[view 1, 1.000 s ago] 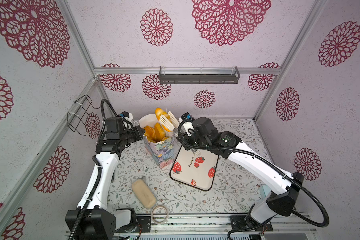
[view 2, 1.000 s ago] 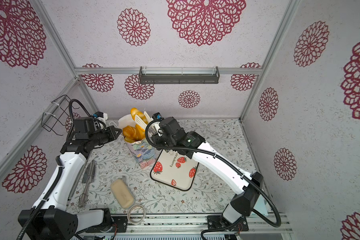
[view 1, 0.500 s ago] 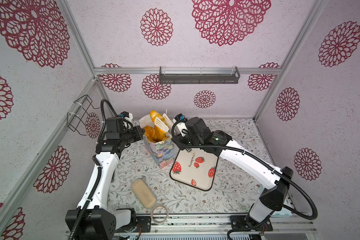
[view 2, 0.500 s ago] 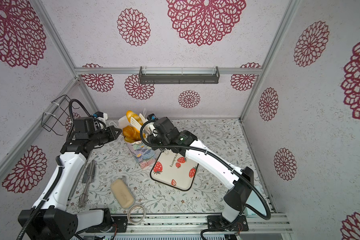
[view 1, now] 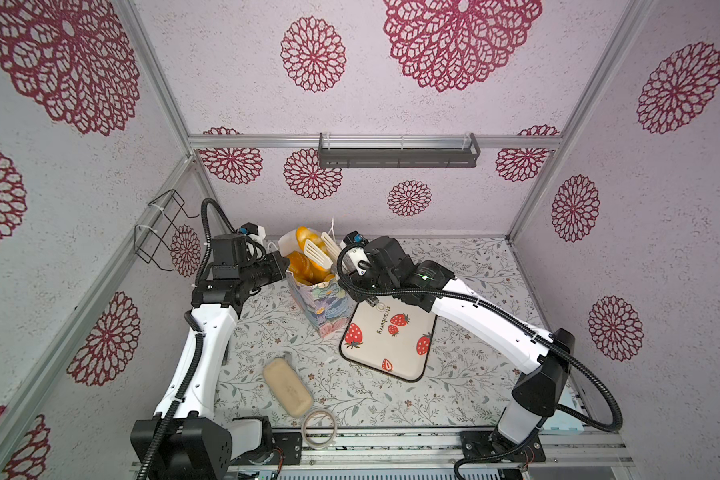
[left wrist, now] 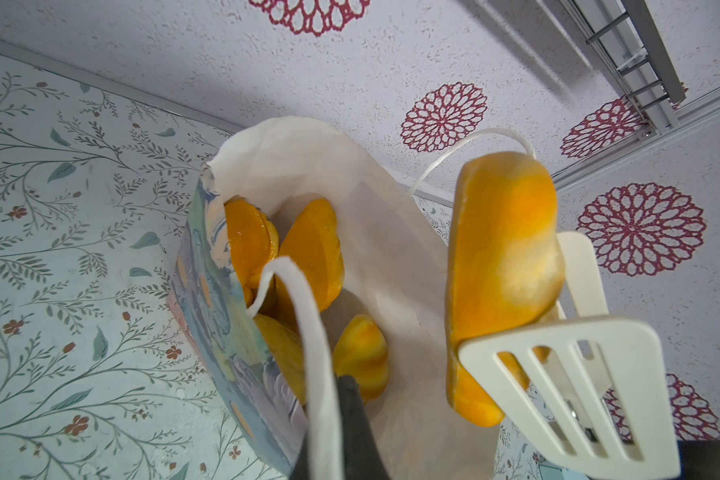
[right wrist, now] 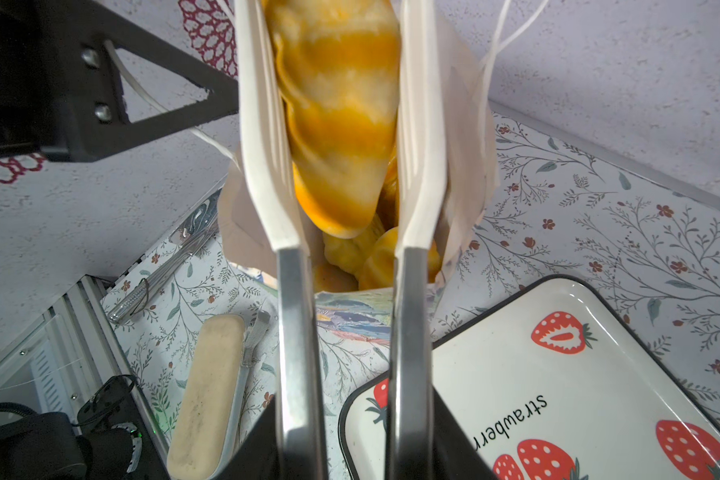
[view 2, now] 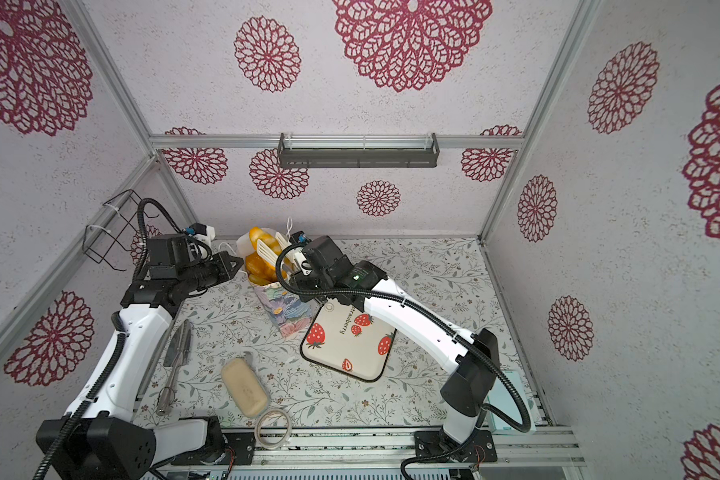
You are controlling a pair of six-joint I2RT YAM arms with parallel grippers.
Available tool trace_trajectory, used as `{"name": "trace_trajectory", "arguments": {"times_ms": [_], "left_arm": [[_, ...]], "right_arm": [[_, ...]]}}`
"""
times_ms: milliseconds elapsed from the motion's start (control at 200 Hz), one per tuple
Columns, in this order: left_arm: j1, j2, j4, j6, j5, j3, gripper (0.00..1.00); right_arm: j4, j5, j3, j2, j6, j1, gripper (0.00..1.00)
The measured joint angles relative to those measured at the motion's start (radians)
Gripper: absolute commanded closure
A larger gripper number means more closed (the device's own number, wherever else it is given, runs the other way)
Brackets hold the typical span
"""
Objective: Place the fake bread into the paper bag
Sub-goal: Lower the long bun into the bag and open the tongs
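Right claw (right wrist: 354, 440) grips tongs (view 1: 314, 254) pinching braided loaf (view 1: 304, 236) over paper bag (view 1: 325, 305) mouth; croissants (left wrist: 312, 249) inside. Left claw (view 1: 281, 264) closed on cord handle (left wrist: 316, 332). Strawberry tray (view 1: 387, 345) just beside bag; beige block (view 1: 287, 386) apart.

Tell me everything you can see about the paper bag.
The paper bag stands upright near the back of the floral table, beside the strawberry tray. Its outside is painted with pastel blue, purple and pink flowers; the inside is plain white paper. The mouth is open, with several orange pastries inside. The left gripper seems to pinch one white cord handle, and tongs hold a loaf over the mouth.
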Motion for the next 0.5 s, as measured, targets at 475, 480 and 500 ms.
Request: {"name": "trace_trajectory", "arguments": {"times_ms": [475, 480, 500], "left_arm": [[0.0, 0.01, 0.0, 0.0, -0.003, 0.0, 1.0], [0.0, 0.01, 0.0, 0.0, -0.003, 0.0, 1.0], [0.0, 0.01, 0.0, 0.0, -0.003, 0.0, 1.0]], "right_arm": [[0.0, -0.008, 0.0, 0.0, 0.007, 0.004, 0.49], [0.0, -0.008, 0.0, 0.0, 0.007, 0.004, 0.49], [0.0, -0.008, 0.0, 0.0, 0.007, 0.004, 0.49]]}}
